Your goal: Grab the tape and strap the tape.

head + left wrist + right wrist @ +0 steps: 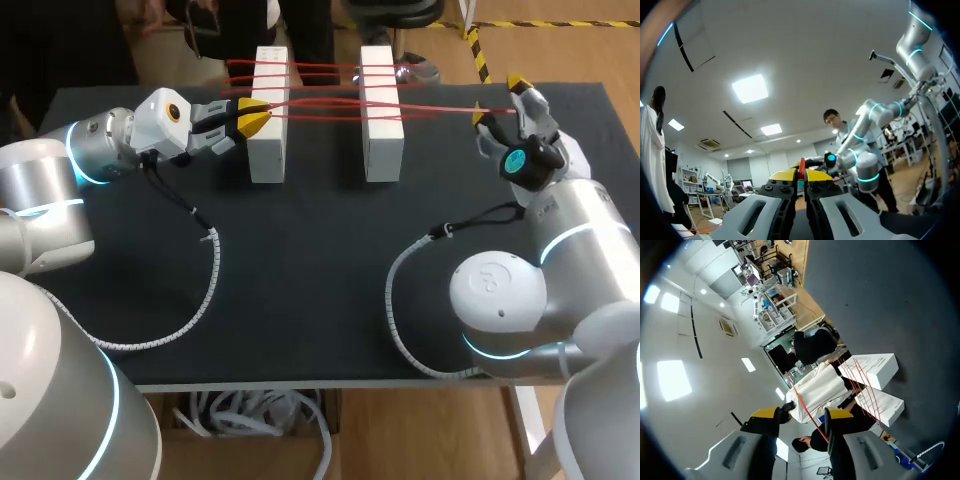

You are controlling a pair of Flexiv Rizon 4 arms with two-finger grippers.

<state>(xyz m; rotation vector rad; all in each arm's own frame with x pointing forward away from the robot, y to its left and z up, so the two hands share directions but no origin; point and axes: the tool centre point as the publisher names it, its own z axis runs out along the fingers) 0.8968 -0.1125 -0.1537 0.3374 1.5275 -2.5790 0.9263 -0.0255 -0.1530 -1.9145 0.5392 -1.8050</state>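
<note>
because the red tape (430, 107) stretches crosswise over the tabletop (320, 260), your right claw (498, 98) is spread, the tape passing between its fingers (839, 416). your left claw (254, 117) pinches it at the left white block (265, 150), with loops reaching the right white block (382, 150).

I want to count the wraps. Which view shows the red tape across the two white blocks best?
The head view: the red tape spans both white blocks from above, strands spread apart. The right wrist view shows the strands obliquely, bunched; the left wrist view shows only a sliver between the left gripper's tips and a few strands at the lower left edge.
</note>
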